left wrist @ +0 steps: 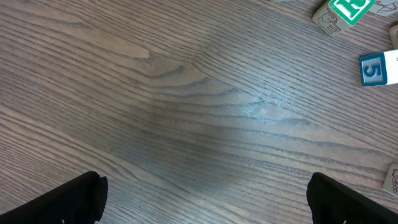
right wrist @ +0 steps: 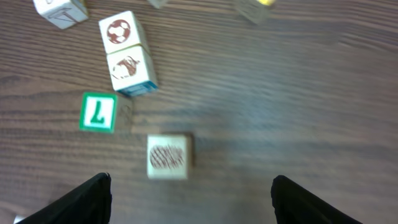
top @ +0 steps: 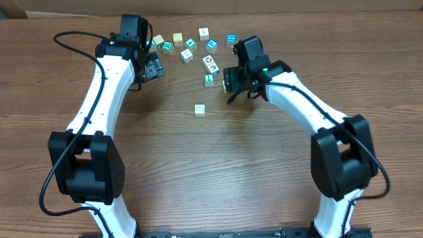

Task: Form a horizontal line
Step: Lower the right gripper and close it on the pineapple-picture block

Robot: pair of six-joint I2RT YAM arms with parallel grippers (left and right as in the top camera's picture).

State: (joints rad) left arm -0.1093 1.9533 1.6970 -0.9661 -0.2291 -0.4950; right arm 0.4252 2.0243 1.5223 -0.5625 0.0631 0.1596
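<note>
No horizontal line of cubes shows; the small picture cubes lie scattered. A cream cube with a hatched face (top: 199,109) (right wrist: 168,156) sits alone mid-table, just ahead of my right gripper (top: 228,84) (right wrist: 191,202), which stands open and holds nothing. Beyond it lie a green "7" cube (right wrist: 98,112) (top: 210,80), a blue-edged animal cube (right wrist: 131,70) and a white ball cube (right wrist: 118,31), the last two touching. My left gripper (top: 153,68) (left wrist: 205,202) is wide open over bare wood. A blue "5" cube (left wrist: 379,68) and a green-letter cube (left wrist: 346,9) lie far ahead of it.
Several more loose teal, white and yellow cubes (top: 191,43) are spread along the far side of the table between the two arms. A black cable (top: 66,36) trails at the far left. Another cream cube (left wrist: 392,180) shows at the right edge of the left wrist view.
</note>
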